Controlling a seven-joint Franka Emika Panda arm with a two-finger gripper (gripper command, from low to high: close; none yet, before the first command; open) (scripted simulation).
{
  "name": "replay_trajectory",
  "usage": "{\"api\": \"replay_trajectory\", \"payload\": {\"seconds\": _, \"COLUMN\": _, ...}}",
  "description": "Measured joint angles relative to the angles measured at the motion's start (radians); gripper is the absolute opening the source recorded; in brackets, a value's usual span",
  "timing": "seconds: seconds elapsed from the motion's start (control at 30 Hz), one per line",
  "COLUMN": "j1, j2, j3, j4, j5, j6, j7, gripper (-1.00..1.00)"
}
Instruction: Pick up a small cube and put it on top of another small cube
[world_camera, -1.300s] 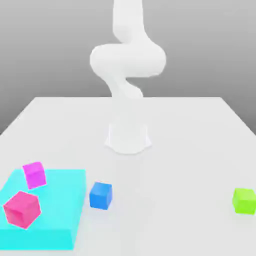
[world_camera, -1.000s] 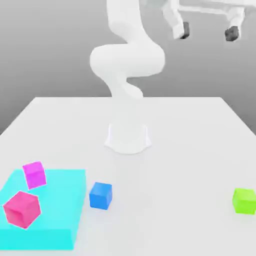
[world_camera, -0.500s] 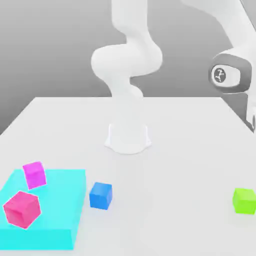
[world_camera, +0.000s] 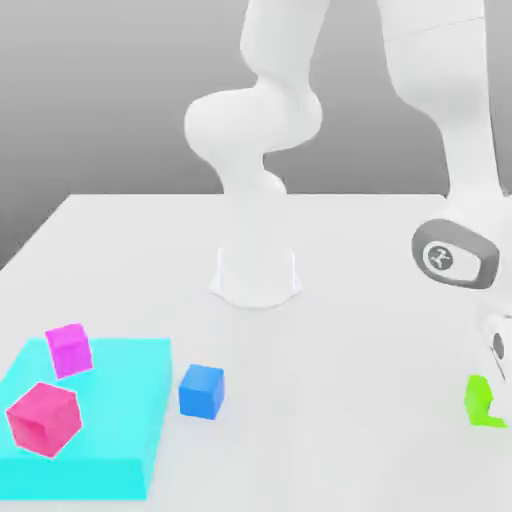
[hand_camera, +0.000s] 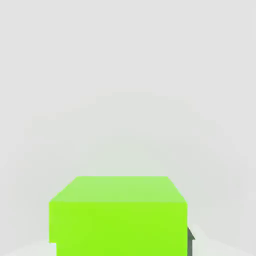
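Pale table (world_camera: 330, 350), green cube (world_camera: 478, 400) in the jaws

Plain grey backdrop, and the jaws look closed on the green cube at the exterior view's right, down at table level. I'd make sure the grip is snug and square, then lift straight up before swinging over to the blue cube (world_camera: 202, 392) (rushing that bit is asking for a slip). Keep it level on the way. Looks-wise it's bright lime, plain matte faces, crisp edges, with a paler top in the hand view.
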Motion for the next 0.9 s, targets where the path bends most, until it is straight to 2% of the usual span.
{"api": "replay_trajectory", "payload": {"seconds": 0.13, "j1": -0.03, "j2": -0.134, "j3": 0.037, "j4": -0.03, "j5": 0.062, "j6": -0.102, "j7": -0.048, "gripper": -1.0}}
{"api": "replay_trajectory", "payload": {"seconds": 0.17, "j1": -0.053, "j2": -0.171, "j3": 0.019, "j4": -0.05, "j5": 0.066, "j6": -0.116, "j7": -0.059, "gripper": -1.0}}
{"api": "replay_trajectory", "payload": {"seconds": 0.3, "j1": -0.166, "j2": -0.302, "j3": -0.092, "j4": -0.149, "j5": 0.056, "j6": -0.14, "j7": -0.091, "gripper": -1.0}}
{"api": "replay_trajectory", "payload": {"seconds": 0.43, "j1": -0.391, "j2": -0.449, "j3": -0.207, "j4": -0.271, "j5": 0.032, "j6": -0.161, "j7": -0.128, "gripper": -1.0}}
{"api": "replay_trajectory", "payload": {"seconds": 0.63, "j1": -0.573, "j2": -0.65, "j3": -0.381, "j4": -0.456, "j5": 0.018, "j6": -0.18, "j7": -0.194, "gripper": -1.0}}
{"api": "replay_trajectory", "payload": {"seconds": 0.9, "j1": -0.546, "j2": -0.465, "j3": -0.433, "j4": -0.477, "j5": 0.144, "j6": 0.022, "j7": -0.291, "gripper": -1.0}}
